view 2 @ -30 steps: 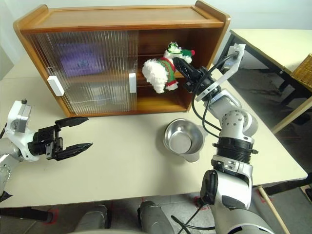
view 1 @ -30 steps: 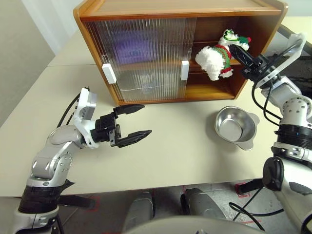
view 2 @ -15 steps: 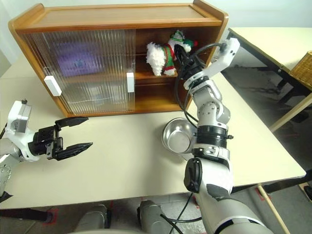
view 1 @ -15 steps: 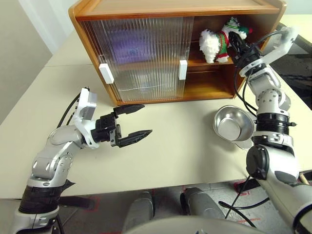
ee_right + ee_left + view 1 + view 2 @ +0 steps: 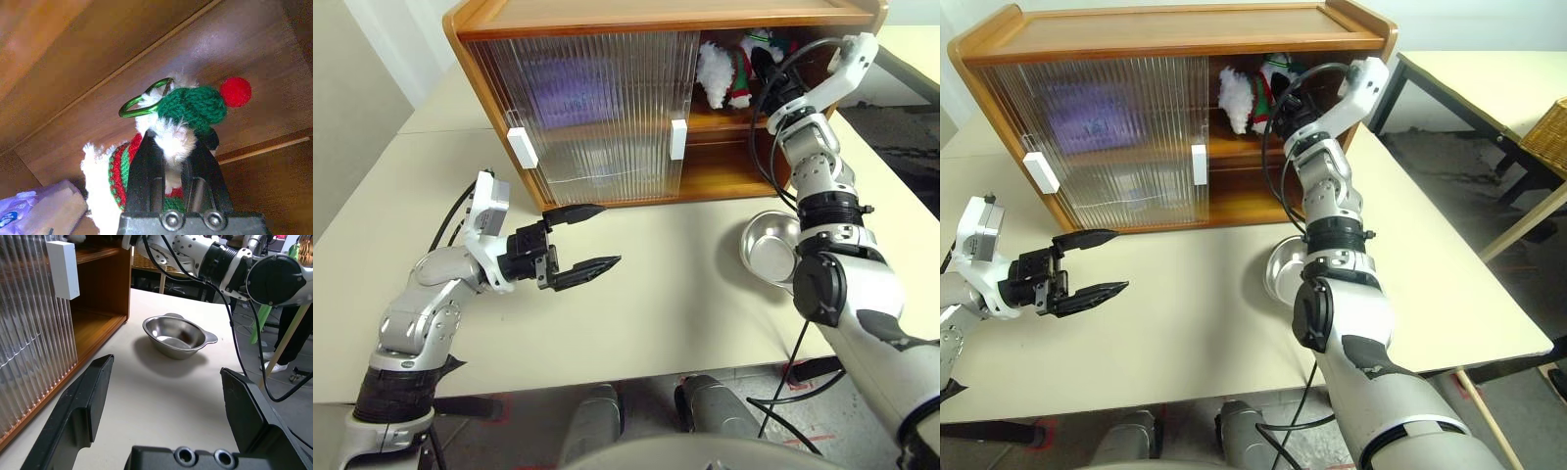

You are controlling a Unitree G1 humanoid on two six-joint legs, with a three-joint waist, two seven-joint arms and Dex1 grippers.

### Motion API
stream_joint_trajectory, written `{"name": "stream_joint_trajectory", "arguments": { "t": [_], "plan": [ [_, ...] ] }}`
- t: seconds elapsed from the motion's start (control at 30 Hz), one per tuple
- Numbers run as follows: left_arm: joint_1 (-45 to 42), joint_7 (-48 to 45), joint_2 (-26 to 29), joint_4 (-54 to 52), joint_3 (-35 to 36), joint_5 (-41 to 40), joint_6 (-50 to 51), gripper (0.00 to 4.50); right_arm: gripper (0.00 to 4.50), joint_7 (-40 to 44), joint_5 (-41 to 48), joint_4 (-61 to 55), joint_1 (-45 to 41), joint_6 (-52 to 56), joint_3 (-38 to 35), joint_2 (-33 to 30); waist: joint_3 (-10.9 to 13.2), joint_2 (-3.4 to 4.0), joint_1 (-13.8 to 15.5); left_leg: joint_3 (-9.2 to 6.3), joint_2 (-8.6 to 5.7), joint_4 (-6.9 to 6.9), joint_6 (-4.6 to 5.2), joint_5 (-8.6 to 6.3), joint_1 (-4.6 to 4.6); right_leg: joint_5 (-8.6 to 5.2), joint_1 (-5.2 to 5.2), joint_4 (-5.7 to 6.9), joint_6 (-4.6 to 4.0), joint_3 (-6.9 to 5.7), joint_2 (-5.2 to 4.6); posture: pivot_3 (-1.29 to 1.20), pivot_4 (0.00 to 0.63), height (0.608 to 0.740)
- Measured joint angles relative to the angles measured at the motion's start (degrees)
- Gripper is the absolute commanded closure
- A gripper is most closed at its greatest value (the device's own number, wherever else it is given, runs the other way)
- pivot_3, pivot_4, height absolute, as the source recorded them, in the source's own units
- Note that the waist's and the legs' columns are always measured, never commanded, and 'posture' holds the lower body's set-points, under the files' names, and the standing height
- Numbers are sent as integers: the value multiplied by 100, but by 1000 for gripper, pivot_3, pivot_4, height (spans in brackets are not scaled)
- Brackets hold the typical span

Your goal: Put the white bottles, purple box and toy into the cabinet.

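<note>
The right gripper (image 5: 171, 161) is pinched on the plush toy (image 5: 720, 73), holding it inside the open right bay of the cabinet (image 5: 636, 20), level with the upper shelf (image 5: 724, 119) and just beside the purple box (image 5: 39, 208) lying behind the ribbed sliding door (image 5: 597, 108). The coming release turns on the toy hanging directly ahead of the fingers, above the shelf board. The left gripper (image 5: 582, 240) hovers spread and empty over the counter (image 5: 656, 323), well apart from the cabinet opening.
</note>
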Motion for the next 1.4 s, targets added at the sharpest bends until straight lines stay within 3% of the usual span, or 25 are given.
{"name": "stream_joint_trajectory", "arguments": {
  "t": [0.07, 0.33, 0.67, 0.83, 1.1, 1.4],
  "plan": [
    [24, 20, 0, -35, 0, 0, 18, 0, 3023, 59, -30, 86, -21, -4, 6, 0, 1, 1, 4, -1, 0, -2, 0, 0, -1, 1, 0, 0, -1, 0, 0, -105, 58, 740],
    [288, 165, 14, -268, 17, -6, 96, 0, 57, 269, -77, -188, 204, 58, 101, -39, 5, 5, 35, 0, 2, -7, -1, 0, 0, -2, 1, -1, -5, -3, -1, -99, 70, 740],
    [279, 126, 30, -291, 18, -19, 97, 0, 18, 161, -99, -1308, 965, 528, 188, -245, 11, 8, 38, 1, 3, -7, -1, 0, 3, -2, 2, 0, -6, -1, -2, -120, 81, 740],
    [249, 83, 33, -263, 15, -18, 95, 0, 18, 205, -647, -1914, 1315, 607, 694, -667, 11, 8, 36, 0, 4, -7, -1, 0, 3, -2, 3, -3, -5, 0, -2, -123, 77, 740],
    [270, -6, 51, -238, 16, -13, 90, 0, 18, 577, -1131, -2997, 2138, 1378, 1310, -1456, 14, 5, 34, 4, 4, -10, -1, 0, 4, -1, 5, -7, 2, 5, -1, -136, 77, 740],
    [15, -6, 11, -81, 9, 4, 26, 0, 18, 1524, -855, -4178, 3087, 2487, 1508, -2190, 9, -7, 44, 6, -4, -2, -3, 1, 25, -20, 33, -9, -3, 7, 2, -142, 58, 740]
  ]
}}
